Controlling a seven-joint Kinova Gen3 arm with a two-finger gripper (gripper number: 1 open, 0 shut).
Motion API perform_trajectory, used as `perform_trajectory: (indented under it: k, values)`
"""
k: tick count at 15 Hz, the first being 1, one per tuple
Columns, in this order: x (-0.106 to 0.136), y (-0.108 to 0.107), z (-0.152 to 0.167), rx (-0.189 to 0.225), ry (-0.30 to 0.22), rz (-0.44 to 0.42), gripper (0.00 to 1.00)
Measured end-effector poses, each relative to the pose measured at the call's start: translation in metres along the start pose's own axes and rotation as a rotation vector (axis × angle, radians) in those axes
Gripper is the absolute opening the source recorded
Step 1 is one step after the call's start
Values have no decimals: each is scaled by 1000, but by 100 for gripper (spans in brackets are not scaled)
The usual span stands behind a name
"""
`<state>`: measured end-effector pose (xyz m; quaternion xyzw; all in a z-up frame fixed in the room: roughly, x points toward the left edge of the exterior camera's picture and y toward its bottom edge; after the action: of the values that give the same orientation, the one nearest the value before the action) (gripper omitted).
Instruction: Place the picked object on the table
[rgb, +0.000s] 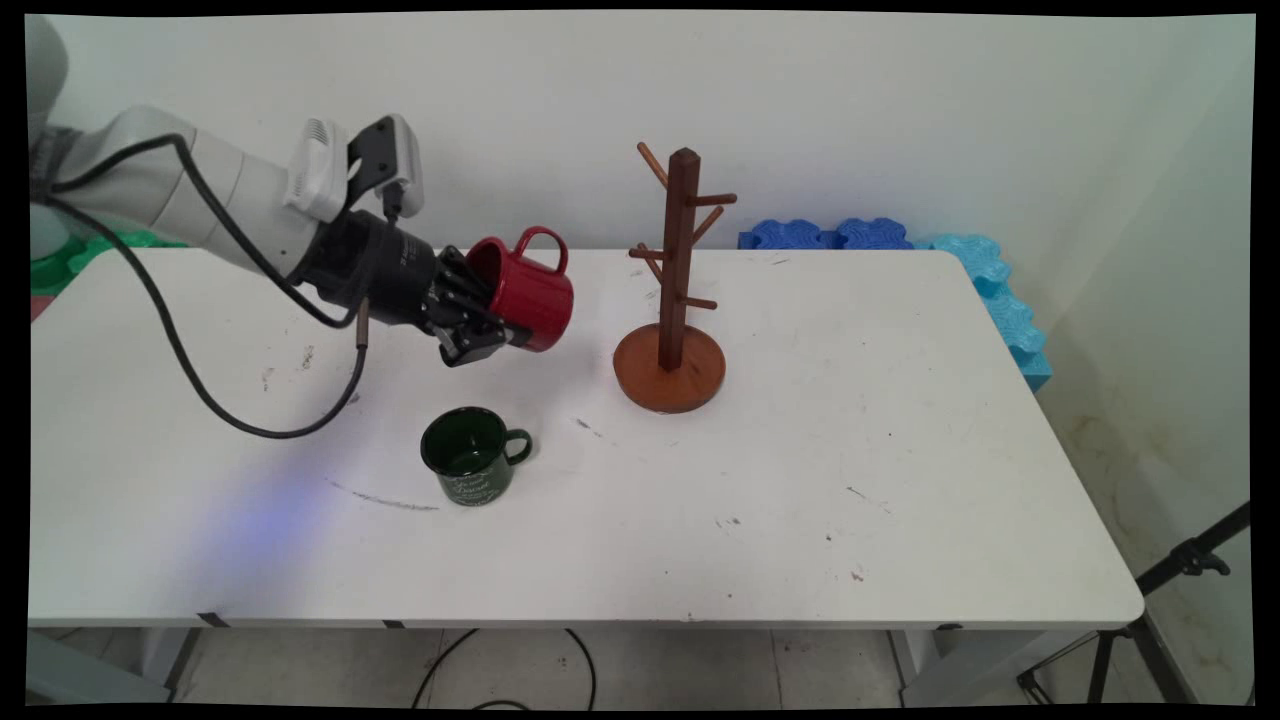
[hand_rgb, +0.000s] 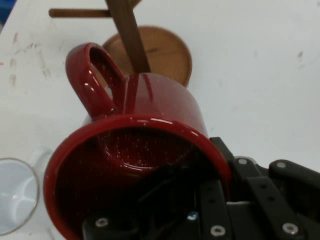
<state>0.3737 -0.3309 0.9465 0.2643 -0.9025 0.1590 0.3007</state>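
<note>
Gripper (rgb: 488, 322) clamped on the rim wall of a red mug (rgb: 528, 290), one finger inside the mouth, the other outside against the wall; jaws closed on that wall, clearest in the hand view. Mug (hand_rgb: 150, 150) is lifted clear of the table (rgb: 850, 470), lying roughly on its side: its long axis runs out from the jaws along the reach of the arm, mouth facing back toward the wrist, base pointing ahead toward the mug tree (rgb: 672, 290). Handle (rgb: 540, 245) sits on the upper side of the mug, looping upward; in the hand view the handle (hand_rgb: 92, 82) rises at upper left of the rim. Tree stands upright just ahead of the jaws, beyond the mug's base, not touching it; its round base (rgb: 668, 368) is on the table, pegs sticking out at several heights. In the hand view the tree's post (hand_rgb: 129, 35) and base (hand_rgb: 167, 52) show directly past the mug. Green mug (rgb: 472, 455) stands upright on the table below the jaws, well apart from them, handle pointing toward the tree side. Black cable (rgb: 200, 380) hangs in a loop behind the gripper, from the wrist. Blue foam blocks (rgb: 900, 240) lie far ahead of the jaws, at the table's back edge past the tree.
</note>
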Motion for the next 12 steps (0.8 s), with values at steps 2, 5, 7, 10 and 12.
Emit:
perform_trajectory:
  k: [2, 5, 7, 10, 12]
  values:
    - [6, -3, 2, 10, -58, 54, 0]
    - [14, -8, 7, 20, -155, 141, 0]
    - [19, -11, 12, 23, -227, 194, 0]
    - [23, -18, 20, 28, -335, 256, 0]
    - [26, -20, 28, 24, -423, 286, 0]
